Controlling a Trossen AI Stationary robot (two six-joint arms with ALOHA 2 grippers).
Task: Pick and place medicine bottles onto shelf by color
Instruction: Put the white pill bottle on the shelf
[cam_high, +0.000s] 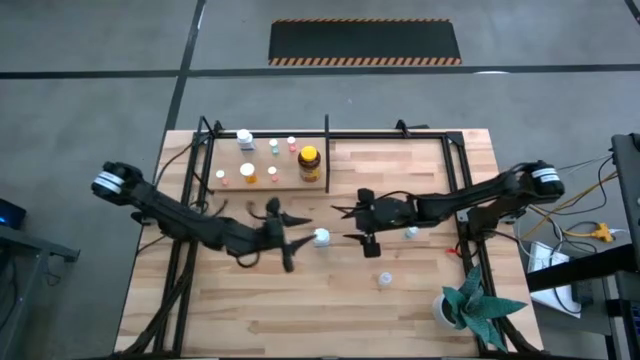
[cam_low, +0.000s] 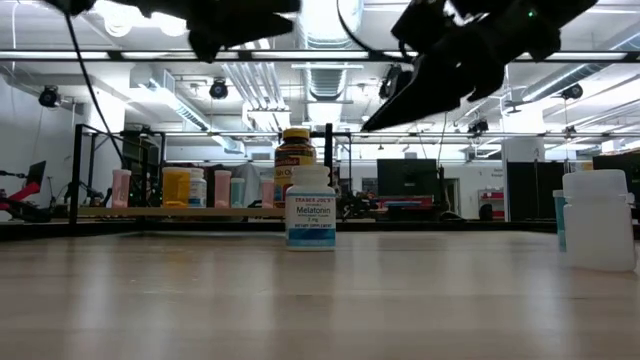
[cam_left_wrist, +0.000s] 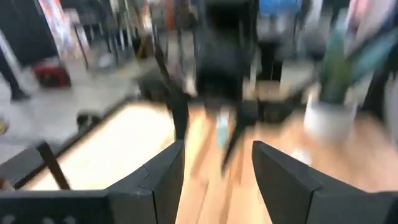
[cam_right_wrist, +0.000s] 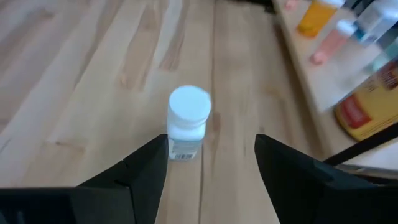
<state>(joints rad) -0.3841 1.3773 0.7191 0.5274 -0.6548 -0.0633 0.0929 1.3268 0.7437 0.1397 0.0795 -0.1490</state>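
- The white melatonin bottle (cam_high: 322, 237) stands upright on the desk (cam_high: 250, 310) near its middle, between the two arms, touched by neither.
- The right tool (cam_high: 352, 224) hangs above the desk just right of that bottle, its two dark fingers (cam_right_wrist: 140, 174) spread partly apart and holding nothing; in the right wrist view the bottle sits beyond the gap between them.
- The left tool (cam_high: 280, 228) hangs just left of the same bottle, its fingers (cam_left_wrist: 158, 180) parted with nothing between them.
- In the low view both arms are up above the desk surface, clear of the bottle's white cap.
- The shelf (cam_high: 270, 183), a light wooden board in a black tube frame, stands at the far side of the desk, left of centre.
- On the board are several small bottles (cam_high: 247, 172) with white tops and pink, orange or teal bodies, and at its right end the larger amber jar (cam_high: 309, 163) with a yellow lid, beside the black divider post (cam_high: 327, 150).
- A second small pale bottle (cam_high: 411, 233) sits on the desk under the right arm, and a third (cam_high: 385, 279) stands nearer, to the right of centre.
- A white pot with a green plant (cam_high: 470, 305) stands at the near right corner.
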